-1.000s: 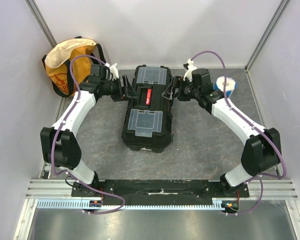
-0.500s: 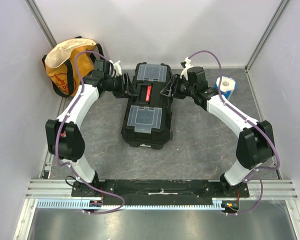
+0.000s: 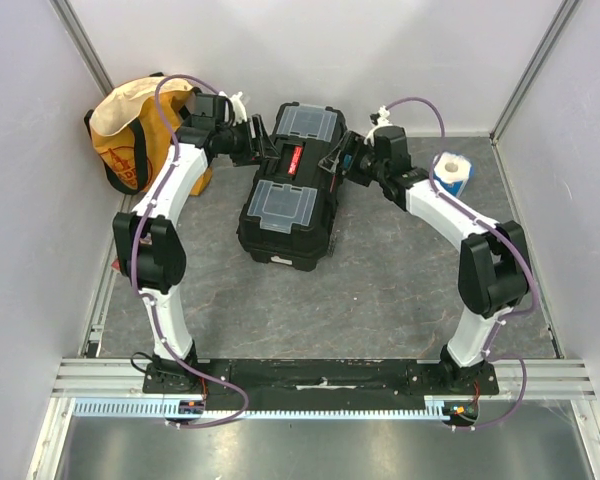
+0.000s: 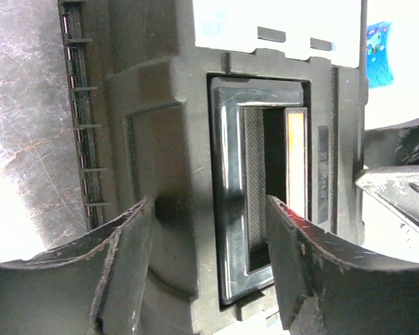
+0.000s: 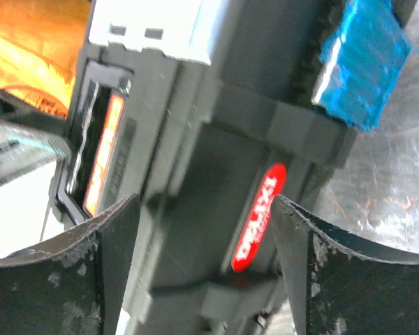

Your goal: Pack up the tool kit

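Top external view: the grey worktop (image 3: 400, 290) carries the tool kit (image 3: 290, 195), just toward 12 o'clock from centre, its length running 1 to 7 o'clock. A yellow-orange bag (image 3: 125, 135) sits at 10 o'clock. The left pincer (image 4: 209, 206), at the kit's 10 o'clock side, has its jaws apart astride the handle recess edge; whether it clamps, I cannot tell. The right pincer (image 5: 206, 202), at the kit's 2 o'clock side, gapes and holds nothing. A blue-white roll (image 3: 452, 172) lies at 2 o'clock.
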`<state>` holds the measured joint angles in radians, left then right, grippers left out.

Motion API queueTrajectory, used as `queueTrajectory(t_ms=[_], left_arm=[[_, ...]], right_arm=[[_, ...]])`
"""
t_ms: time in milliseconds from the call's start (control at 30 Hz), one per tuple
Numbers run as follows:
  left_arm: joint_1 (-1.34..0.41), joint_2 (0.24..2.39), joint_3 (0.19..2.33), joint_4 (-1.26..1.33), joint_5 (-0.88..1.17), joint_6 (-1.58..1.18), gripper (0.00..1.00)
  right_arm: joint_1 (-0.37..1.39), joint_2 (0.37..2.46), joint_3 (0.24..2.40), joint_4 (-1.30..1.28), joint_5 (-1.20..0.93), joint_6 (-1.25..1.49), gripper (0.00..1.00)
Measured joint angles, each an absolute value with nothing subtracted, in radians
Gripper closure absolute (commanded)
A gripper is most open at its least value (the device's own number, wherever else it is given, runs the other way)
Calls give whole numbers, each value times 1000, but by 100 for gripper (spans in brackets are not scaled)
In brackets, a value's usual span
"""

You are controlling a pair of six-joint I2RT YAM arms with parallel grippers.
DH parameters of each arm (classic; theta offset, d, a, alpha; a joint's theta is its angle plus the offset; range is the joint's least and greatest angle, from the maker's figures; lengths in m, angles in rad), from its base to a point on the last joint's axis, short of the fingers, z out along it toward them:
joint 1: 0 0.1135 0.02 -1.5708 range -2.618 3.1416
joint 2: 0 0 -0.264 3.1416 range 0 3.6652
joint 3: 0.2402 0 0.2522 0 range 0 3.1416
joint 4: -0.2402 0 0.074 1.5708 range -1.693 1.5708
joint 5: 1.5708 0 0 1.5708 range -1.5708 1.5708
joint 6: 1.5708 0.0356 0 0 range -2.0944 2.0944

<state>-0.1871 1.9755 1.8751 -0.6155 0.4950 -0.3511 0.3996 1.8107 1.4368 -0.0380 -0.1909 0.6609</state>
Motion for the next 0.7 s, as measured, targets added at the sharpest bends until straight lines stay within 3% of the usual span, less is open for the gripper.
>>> queueTrajectory(t_ms=[100, 400, 567, 700], left_arm=[[-191, 1974, 1894, -630, 490, -352, 19], [-191, 1800, 1808, -640, 441, -346, 17], [-190, 1707, 1707, -640, 419, -346, 19], [-189, 1704, 1634, -646, 419, -347, 21]], right_arm=[[353, 1769, 1352, -4, -258, 711, 2], [206, 1609, 1084, 115, -416, 741, 3], [221, 1657, 929, 236, -479, 804, 38], [220, 1760, 907, 293, -494, 847, 50]])
